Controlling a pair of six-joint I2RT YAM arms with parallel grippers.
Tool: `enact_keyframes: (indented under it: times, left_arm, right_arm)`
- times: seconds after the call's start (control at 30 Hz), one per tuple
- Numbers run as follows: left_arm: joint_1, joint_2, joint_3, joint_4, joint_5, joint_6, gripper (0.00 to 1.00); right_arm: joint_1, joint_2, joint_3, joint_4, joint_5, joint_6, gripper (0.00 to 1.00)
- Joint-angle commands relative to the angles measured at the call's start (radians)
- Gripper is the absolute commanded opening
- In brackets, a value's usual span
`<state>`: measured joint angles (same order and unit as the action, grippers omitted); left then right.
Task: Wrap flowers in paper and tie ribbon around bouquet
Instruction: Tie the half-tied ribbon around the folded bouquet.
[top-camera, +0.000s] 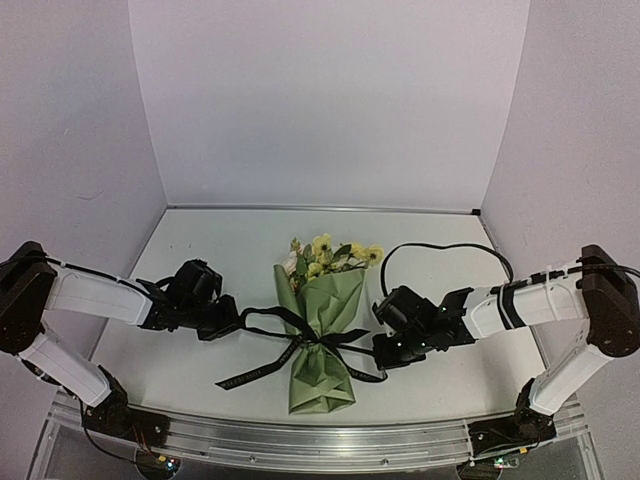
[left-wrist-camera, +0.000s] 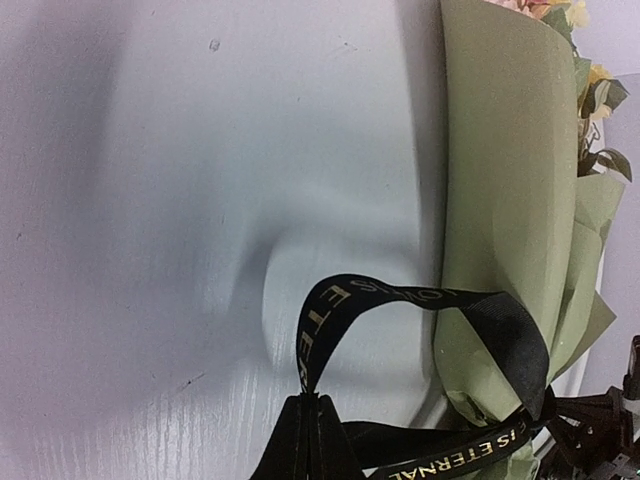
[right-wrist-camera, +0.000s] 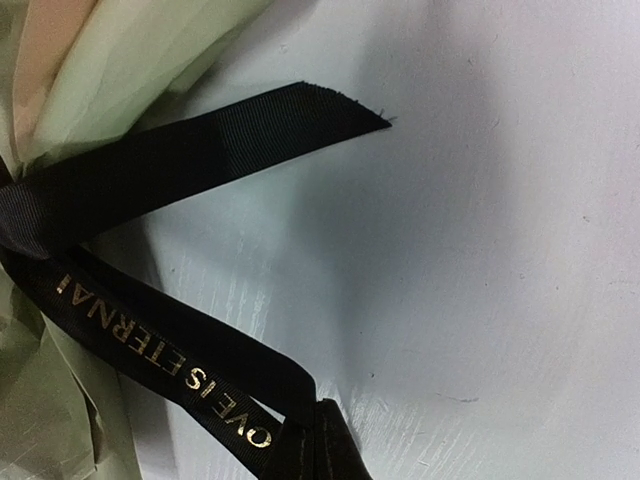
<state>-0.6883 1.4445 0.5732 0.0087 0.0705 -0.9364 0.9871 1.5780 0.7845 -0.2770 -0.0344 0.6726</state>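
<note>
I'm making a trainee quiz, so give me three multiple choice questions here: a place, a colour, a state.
1. Where does the bouquet lie? A) between the left arm and right arm B) far left corner C) on an arm's base
2. What colour is the ribbon? A) red B) black C) white
3. How are the left gripper and right gripper? A) both open B) both shut on the ribbon C) both shut on blooms
Answers: 1 A, the top view shows it between them; 2 B, black with gold lettering; 3 B, each wrist view shows it pinched.
</note>
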Motion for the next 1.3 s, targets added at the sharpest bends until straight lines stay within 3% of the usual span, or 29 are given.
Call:
enact_keyframes:
  times: [0.0,0.23,0.37,0.6,0.73,1.13,1.2,1.27]
  left_arm:
    - [0.061,0.0,-0.025,-0.077,-0.127,0.063,0.0]
    - [0.049,-0.004,0.0,-0.09,-0.117,0.077,0.0]
    - [0.045,-0.004,0.017,-0.099,-0.109,0.084,0.0]
    - [0.04,-0.038,0.045,-0.116,-0.097,0.104,0.17]
    - [0.039,-0.071,0.052,-0.125,-0.092,0.115,0.22]
    - [0.03,-0.18,0.066,-0.082,-0.014,0.182,0.74]
    - [0.029,-0.21,0.079,-0.083,-0.011,0.204,0.8]
    - [0.03,-0.244,0.09,-0.072,-0.009,0.227,0.98]
  right_arm:
    - [-0.015,-0.003,-0.034,-0.275,0.071,-0.022,0.0]
    - [-0.014,-0.003,-0.004,-0.277,0.054,-0.036,0.04]
    - [-0.013,-0.007,0.02,-0.283,0.043,-0.042,0.12]
    - [-0.014,-0.052,0.052,-0.301,0.053,-0.055,0.27]
    - [-0.014,-0.073,0.075,-0.319,0.052,-0.068,0.37]
    - [-0.016,-0.149,0.107,-0.31,0.068,-0.062,0.63]
    - [-0.023,-0.182,0.104,-0.31,0.093,-0.065,0.87]
    - [-0.031,-0.218,0.101,-0.31,0.102,-0.072,0.98]
